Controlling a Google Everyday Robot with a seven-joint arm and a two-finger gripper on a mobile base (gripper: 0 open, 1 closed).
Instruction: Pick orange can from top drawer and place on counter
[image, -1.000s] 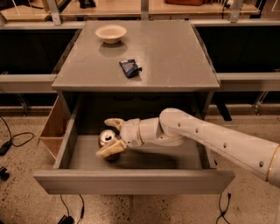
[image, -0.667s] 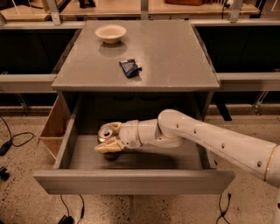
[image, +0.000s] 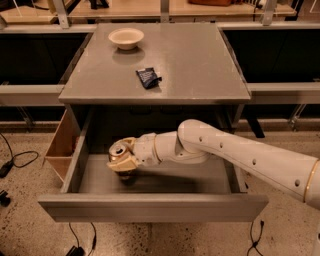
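Observation:
The top drawer (image: 150, 207) of the grey cabinet stands pulled open. My white arm reaches into it from the right. My gripper (image: 122, 156) is shut on the orange can (image: 118, 151), whose silver top faces up and left. The can stands on the drawer floor, in its left half, with a shadow below it. The can's side is mostly hidden by the fingers. The counter (image: 200, 60) lies above and behind the drawer.
A cream bowl (image: 126, 38) sits at the counter's back left. A small dark blue wrapper (image: 148, 77) lies near the counter's middle front. A tan wooden box (image: 61, 150) hangs at the cabinet's left side. Cables lie on the speckled floor.
The gripper has closed on the can, low near the drawer floor. The arm has lifted slightly.

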